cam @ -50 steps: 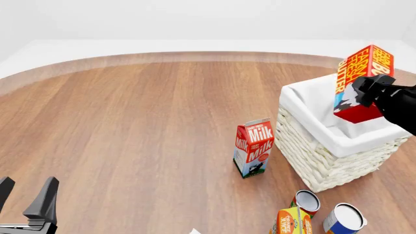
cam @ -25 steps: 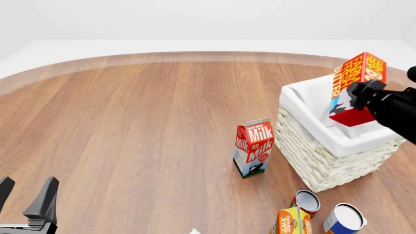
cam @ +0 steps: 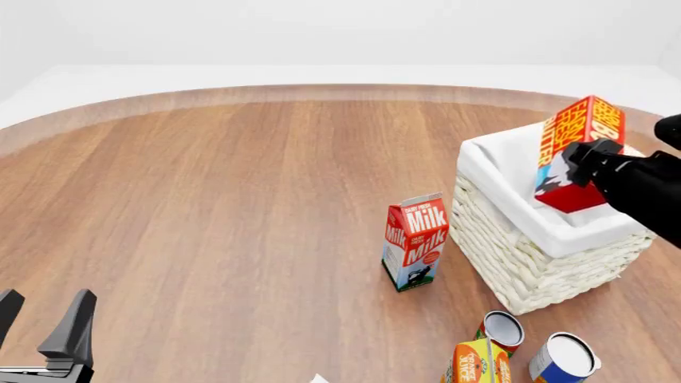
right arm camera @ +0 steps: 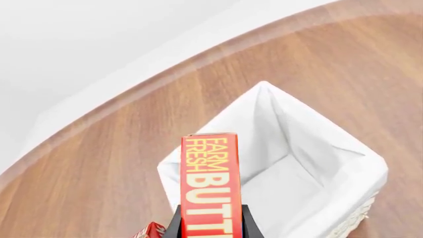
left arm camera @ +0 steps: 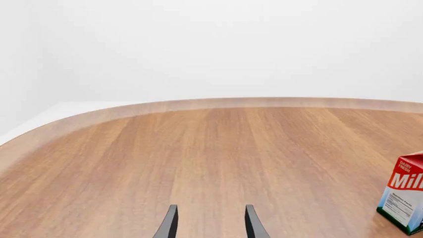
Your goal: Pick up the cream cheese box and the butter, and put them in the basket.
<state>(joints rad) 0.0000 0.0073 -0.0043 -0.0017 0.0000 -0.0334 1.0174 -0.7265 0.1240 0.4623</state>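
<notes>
Red butter [cam: 575, 152] carton held tilted above the basket [cam: 532, 239].
Right gripper [cam: 583, 159] fingers clamp its lower end; only the wrist view shows the white liner apparently bare beyond them. Left gripper [left arm camera: 209, 222] fingers parted, holding nothing.

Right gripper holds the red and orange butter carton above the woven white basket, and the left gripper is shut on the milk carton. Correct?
Not quite. The left gripper is open and holds nothing, as the left wrist view shows; the red-and-white milk carton stands alone. The rest holds: right gripper, red and orange butter carton, woven white basket.
</notes>
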